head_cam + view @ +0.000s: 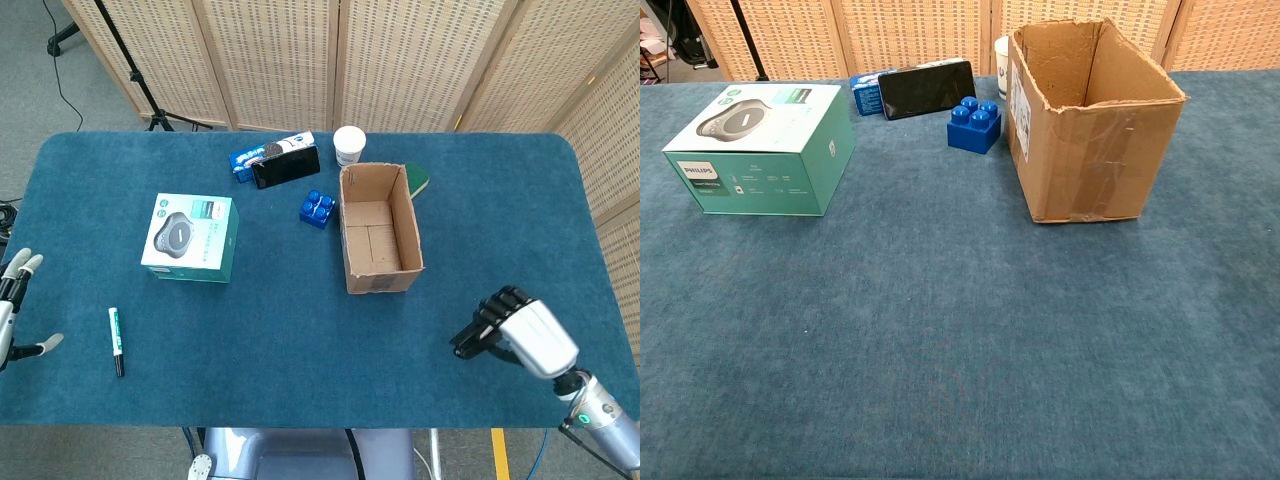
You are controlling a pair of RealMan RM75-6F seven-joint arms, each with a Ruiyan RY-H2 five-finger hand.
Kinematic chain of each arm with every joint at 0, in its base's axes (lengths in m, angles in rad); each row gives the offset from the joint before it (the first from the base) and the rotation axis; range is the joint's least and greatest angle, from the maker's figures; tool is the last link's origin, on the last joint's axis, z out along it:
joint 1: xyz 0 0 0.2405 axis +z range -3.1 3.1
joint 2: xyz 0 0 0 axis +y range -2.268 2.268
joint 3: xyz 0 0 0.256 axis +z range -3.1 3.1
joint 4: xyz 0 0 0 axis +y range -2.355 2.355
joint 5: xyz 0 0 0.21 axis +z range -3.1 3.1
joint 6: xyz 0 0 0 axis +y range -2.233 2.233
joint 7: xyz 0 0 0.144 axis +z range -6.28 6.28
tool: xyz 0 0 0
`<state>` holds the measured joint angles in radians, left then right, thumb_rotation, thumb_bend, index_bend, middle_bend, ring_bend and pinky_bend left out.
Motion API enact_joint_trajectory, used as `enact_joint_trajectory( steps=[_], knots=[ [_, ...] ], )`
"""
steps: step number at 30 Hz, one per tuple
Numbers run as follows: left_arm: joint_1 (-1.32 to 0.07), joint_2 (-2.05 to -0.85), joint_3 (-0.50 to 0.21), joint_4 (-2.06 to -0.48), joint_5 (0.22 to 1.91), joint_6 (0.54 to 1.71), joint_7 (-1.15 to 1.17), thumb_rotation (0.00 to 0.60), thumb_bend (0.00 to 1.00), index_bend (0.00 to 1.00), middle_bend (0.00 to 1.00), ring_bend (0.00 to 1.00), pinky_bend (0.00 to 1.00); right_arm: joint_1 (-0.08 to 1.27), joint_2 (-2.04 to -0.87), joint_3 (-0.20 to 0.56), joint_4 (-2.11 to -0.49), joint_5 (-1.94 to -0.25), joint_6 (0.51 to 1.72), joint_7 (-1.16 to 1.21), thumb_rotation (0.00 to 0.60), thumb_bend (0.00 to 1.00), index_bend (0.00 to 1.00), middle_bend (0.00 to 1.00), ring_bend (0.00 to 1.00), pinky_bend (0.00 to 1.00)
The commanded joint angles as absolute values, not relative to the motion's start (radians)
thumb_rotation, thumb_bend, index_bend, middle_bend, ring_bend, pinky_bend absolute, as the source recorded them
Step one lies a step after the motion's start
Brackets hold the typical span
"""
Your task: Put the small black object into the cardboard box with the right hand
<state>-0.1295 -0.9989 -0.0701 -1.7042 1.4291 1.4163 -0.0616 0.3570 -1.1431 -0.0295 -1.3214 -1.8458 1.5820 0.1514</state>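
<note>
Near the front corner of the worktop [300,350], the right hand [497,325] has its fingers curled around something small and black, probably the small black object. Next it must carry it up over the cardboard box [378,228] and let go.

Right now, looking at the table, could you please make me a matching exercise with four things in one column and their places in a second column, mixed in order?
Things:
1. blue brick
2. white cup
3. marker pen
4. right hand

Places:
A. near the front edge, on the left side of the table
B. behind the far end of the cardboard box
C. in front of the box, to its right, above the table
D. just left of the box, beside its wall

Pairs: 1-D, 2-B, 3-A, 4-C
</note>
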Motion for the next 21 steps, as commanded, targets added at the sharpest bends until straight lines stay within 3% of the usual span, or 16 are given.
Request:
enact_joint_trajectory(
  steps=[1,9,15,21],
  knots=[
    [-0.129,-0.998,-0.067,-1.705,1.434,1.417,-0.065,0.6,0.0,0.0,0.0,0.0,0.0,0.391,-1.066,0.062,-1.409,-1.796,1.608,0.142,0.6,0.41,0.68,0.61,0.43,0.34],
    [-0.117,-0.991,-0.072,-1.704,1.444,1.448,-0.078,0.6,0.0,0.0,0.0,0.0,0.0,0.571,-1.053,0.237,-1.378,-1.654,1.422,0.022,0.6,0.41,0.68,0.61,0.43,0.34],
    [-0.124,-0.984,-0.076,-1.7,1.432,1.428,-0.104,0.6,0.0,0.0,0.0,0.0,0.0,0.69,-1.103,0.283,-1.312,-1.643,1.312,-0.121,0.6,0.41,0.68,0.61,0.43,0.36],
    [-0.131,-0.978,-0.077,-1.699,1.426,1.411,-0.118,0.6,0.0,0.0,0.0,0.0,0.0,0.8,-1.161,0.275,-1.282,-1.664,1.172,-0.35,0.6,0.41,0.68,0.61,0.43,0.36]
  ],
)
